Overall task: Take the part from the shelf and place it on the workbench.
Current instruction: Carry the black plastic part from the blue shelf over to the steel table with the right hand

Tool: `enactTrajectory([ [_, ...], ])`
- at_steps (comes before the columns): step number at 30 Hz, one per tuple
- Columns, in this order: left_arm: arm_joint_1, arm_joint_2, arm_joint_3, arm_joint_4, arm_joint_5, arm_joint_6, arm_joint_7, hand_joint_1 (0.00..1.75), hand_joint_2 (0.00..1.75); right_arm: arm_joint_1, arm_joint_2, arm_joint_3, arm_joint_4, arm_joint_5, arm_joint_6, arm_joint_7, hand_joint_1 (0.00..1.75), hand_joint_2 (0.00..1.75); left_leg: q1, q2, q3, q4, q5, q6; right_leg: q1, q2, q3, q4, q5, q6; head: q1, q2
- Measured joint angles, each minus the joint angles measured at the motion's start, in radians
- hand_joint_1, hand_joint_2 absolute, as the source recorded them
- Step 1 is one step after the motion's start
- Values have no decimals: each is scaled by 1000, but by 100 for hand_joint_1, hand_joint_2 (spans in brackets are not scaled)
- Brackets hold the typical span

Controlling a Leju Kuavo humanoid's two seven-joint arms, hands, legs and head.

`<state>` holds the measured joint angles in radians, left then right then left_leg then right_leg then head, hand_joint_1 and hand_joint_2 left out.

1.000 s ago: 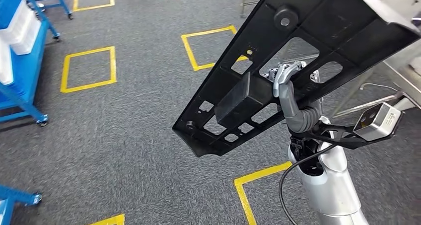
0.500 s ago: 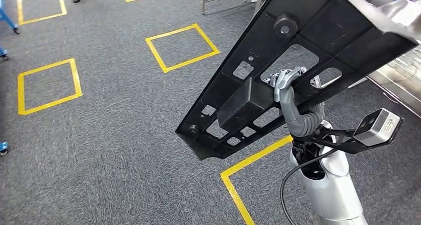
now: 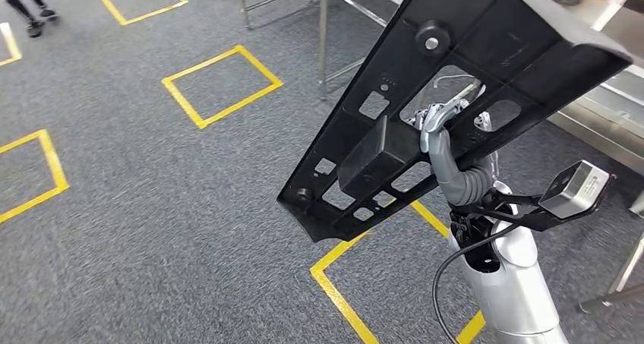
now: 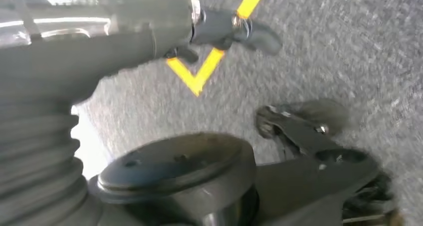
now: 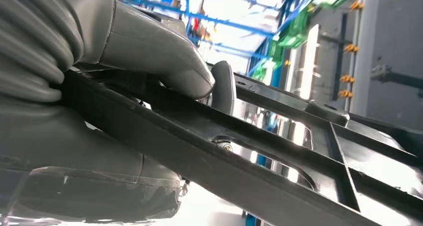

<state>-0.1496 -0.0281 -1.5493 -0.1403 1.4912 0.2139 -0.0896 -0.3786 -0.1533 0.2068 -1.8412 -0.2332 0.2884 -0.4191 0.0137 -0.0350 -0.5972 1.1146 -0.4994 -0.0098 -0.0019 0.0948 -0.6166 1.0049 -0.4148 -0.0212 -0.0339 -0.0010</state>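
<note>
Low at the right, the silver arm rises to the right hand [image 3: 444, 143], whose ribbed grey cover and thumb clamp a bar of the part [image 3: 456, 93], a long black moulded panel with cut-out windows, round bosses and a boxy block, held tilted above the grey carpet [image 3: 152, 207]. The left hand's [image 4: 224, 29] blurred fingers leave its grip unclear. Beyond lie yellow tape squares [image 3: 220, 84], then steel table legs [image 3: 323, 33].
</note>
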Motion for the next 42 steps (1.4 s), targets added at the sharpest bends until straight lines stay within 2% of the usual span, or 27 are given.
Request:
enactTrajectory([
  [1,1,1,0,0,-1,0,1,0,175,1,-1,-2,1,0,0,0,175,175,2,-25,23,-58,22,3,-1,14,-4,3,1,4,0,0],
  [3,2,2,0,0,-3,1,3,0,175,3,-4,-7,4,-1,0,0,175,175,1,-55,40,-104,27,8,-7,39,-14,5,5,18,0,0],
  [5,-1,1,0,0,-5,2,4,0,175,5,-8,-13,5,-1,0,0,175,175,-1,-33,45,-115,32,17,-12,56,-21,2,11,32,0,0],
  [7,-3,0,0,0,-5,5,5,0,175,1,-12,-19,7,-2,0,0,175,175,2,-4,52,-130,41,28,-8,11,-41,39,-12,40,0,0],
  [9,-2,0,0,0,-5,8,6,0,175,-3,-14,-21,10,-2,1,-1,175,175,0,26,56,-136,44,36,-7,-59,-97,151,-70,45,0,0],
  [11,0,0,0,1,-5,9,7,0,175,-1,-14,-21,14,-2,1,0,175,175,-3,56,55,-135,41,37,-14,-83,-154,264,-109,52,0,0],
  [12,1,0,0,1,-5,9,7,0,175,0,-14,-21,17,-2,1,0,175,175,-3,70,55,-135,39,36,-17,-88,-159,274,-104,55,0,0],
  [13,1,-1,0,1,-5,9,7,0,175,0,-15,-21,19,-2,1,0,175,175,-3,84,56,-134,37,33,-20,-94,-144,245,-82,58,0,0],
  [14,1,-1,0,1,-4,9,7,0,175,0,-16,-22,20,-2,1,0,175,175,-3,96,58,-132,34,30,-23,-107,-108,180,-49,60,0,0],
  [16,0,-2,0,1,-4,8,7,0,175,-1,-16,-24,21,-2,1,0,175,175,-5,117,61,-126,24,19,-19,-145,-37,50,-7,57,0,0],
  [18,0,-1,0,1,-4,7,7,0,175,-1,-17,-26,22,-2,1,-1,175,175,-9,135,67,-122,14,5,-11,-156,-15,8,-4,45,0,0],
  [20,-1,-2,0,1,-3,6,8,0,175,-1,-21,-31,23,-3,2,-2,175,175,-7,151,75,-124,7,-7,-10,-132,-14,8,-5,32,0,0],
  [22,-4,-2,0,1,-2,5,8,0,175,-1,-26,-36,23,-4,6,-4,175,175,-1,122,70,-93,-19,-16,-13,-109,-8,3,-4,20,0,0],
  [24,-2,-2,0,1,-1,6,8,0,175,1,-28,-38,24,-7,11,-6,175,175,2,67,21,18,-79,-19,-13,-88,-3,0,-5,10,0,0],
  [26,1,-2,0,1,0,5,6,0,175,6,-30,-39,26,-9,15,-7,175,175,0,47,-48,149,-125,-17,-8,-61,-3,1,-6,4,0,0],
  [27,1,-2,0,1,0,5,6,0,175,9,-32,-40,27,-10,16,-7,175,175,-1,44,-66,175,-122,-14,-5,-46,-2,2,-7,3,0,0],
  [28,0,-2,0,1,-1,5,5,0,175,11,-33,-41,27,-11,17,-8,175,175,-2,42,-63,159,-97,-10,-3,-31,0,3,-7,3,0,0],
  [29,-1,-2,0,1,-3,5,5,0,175,13,-35,-43,27,-12,18,-8,175,175,-3,34,-42,105,-57,-3,-2,-16,2,3,-7,3,0,0],
  [31,2,-2,0,1,-4,5,5,0,175,15,-37,-47,27,-15,19,-9,175,175,-3,-13,12,-33,10,10,-2,12,1,5,-7,6,0,0],
  [33,3,-2,0,1,-3,5,5,0,175,19,-40,-53,28,-17,19,-11,175,175,-5,-47,40,-102,27,16,-7,37,-7,5,-4,17,0,0],
  [35,0,-3,0,1,-2,6,5,0,175,24,-44,-60,28,-18,20,-12,175,175,-7,-33,44,-112,28,21,-11,59,-14,2,3,32,0,0],
  [36,-2,-5,0,1,-2,6,4,0,175,26,-47,-65,28,-19,20,-13,175,175,-6,-20,48,-119,32,26,-10,46,-17,4,1,37,0,0],
  [37,-3,-6,0,1,-2,7,4,0,175,25,-51,-69,28,-20,21,-13,175,175,-4,-7,52,-128,36,32,-8,18,-25,21,-11,41,0,0],
  [39,-3,-7,0,1,0,8,3,0,175,23,-56,-74,28,-21,21,-14,175,175,-4,22,58,-138,40,41,-8,-56,-70,113,-63,51,0,0],
  [40,-1,-7,0,1,0,8,3,0,175,23,-57,-75,28,-21,21,-14,175,175,-5,36,59,-138,39,43,-10,-75,-104,181,-94,57,0,0],
  [41,1,-7,0,1,1,8,3,0,175,24,-57,-76,29,-21,21,-14,175,175,-6,51,59,-138,37,44,-14,-82,-135,241,-114,63,0,0],
  [42,2,-8,0,1,1,8,4,0,175,25,-57,-77,30,-21,21,-14,175,175,-6,65,60,-137,35,43,-18,-85,-153,275,-118,68,0,0],
])
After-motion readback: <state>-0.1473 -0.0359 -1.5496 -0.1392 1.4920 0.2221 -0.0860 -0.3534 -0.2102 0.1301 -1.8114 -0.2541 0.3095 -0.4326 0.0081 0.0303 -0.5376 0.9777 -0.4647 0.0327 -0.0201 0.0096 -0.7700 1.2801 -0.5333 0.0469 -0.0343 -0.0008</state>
